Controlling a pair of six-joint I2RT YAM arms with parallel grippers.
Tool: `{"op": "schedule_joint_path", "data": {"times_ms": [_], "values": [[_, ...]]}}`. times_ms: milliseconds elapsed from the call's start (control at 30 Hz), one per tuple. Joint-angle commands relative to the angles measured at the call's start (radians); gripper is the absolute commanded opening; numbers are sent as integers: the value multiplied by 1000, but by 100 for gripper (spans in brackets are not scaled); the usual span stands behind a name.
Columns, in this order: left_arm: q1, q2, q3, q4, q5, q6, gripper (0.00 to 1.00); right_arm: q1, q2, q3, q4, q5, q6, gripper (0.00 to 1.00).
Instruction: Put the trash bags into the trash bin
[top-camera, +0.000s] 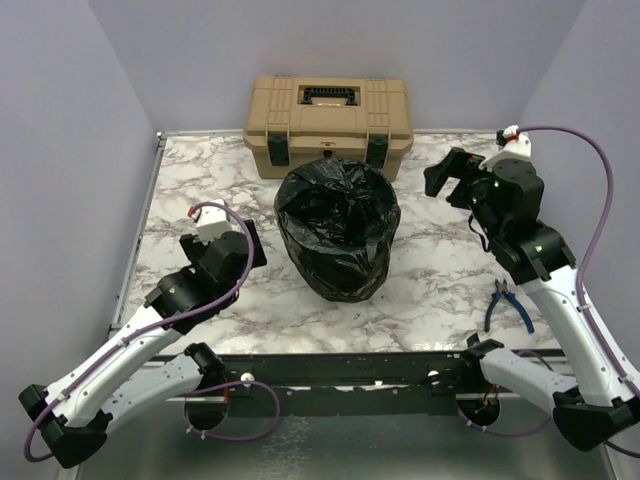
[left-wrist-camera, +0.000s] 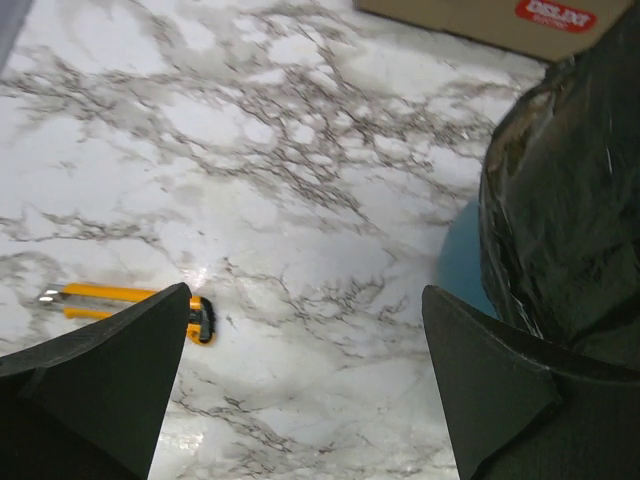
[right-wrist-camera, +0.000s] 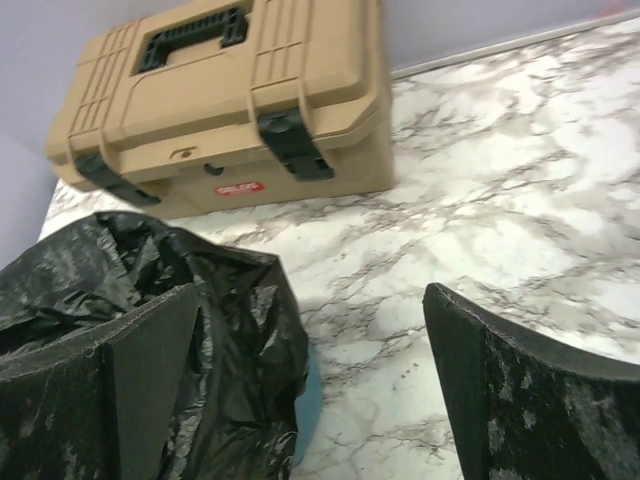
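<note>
With the left gripper (left-wrist-camera: 305, 295) and right gripper (right-wrist-camera: 310, 290) both wide open and empty, draw both arms back from the bag (top-camera: 338, 225) — it is already fitted in the bin (left-wrist-camera: 460, 265).

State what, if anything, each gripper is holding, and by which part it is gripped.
Nothing is held. The left gripper and the right gripper are both open, and each is apart from the trash bag.

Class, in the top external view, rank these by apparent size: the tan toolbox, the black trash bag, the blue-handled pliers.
1-2. tan toolbox and black trash bag: too alike to rank, and the toolbox sits farther from the camera.
3. blue-handled pliers: clearly smallest.
</note>
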Motion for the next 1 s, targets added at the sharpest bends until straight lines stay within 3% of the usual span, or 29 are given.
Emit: {"op": "schedule_joint_path", "data": {"times_ms": [0,100,167,267,333,400,533,967], "values": [[2,31,86,-65,-163,30,99,-3,-44,-52,3,168,-12,100],[37,123,187,-66,-161,97,99,-3,-48,-75,-15,228,-9,100],[128,157,226,-27,-113,170,99,-5,-49,-88,-24,230,-13,100],[395,174,246,81,150,284,99,-5,-50,-103,-23,200,-16,100],[573,256,289,77,347,328,99,-6,-45,-109,-21,170,-15,100],[684,343,353,26,444,341,99,-7,-37,-109,-27,157,-10,100],[712,417,435,-21,396,311,99,-8,-42,-118,-18,138,6,100],[711,318,397,35,387,259,99,-7,-44,-123,-23,96,27,100]]}}
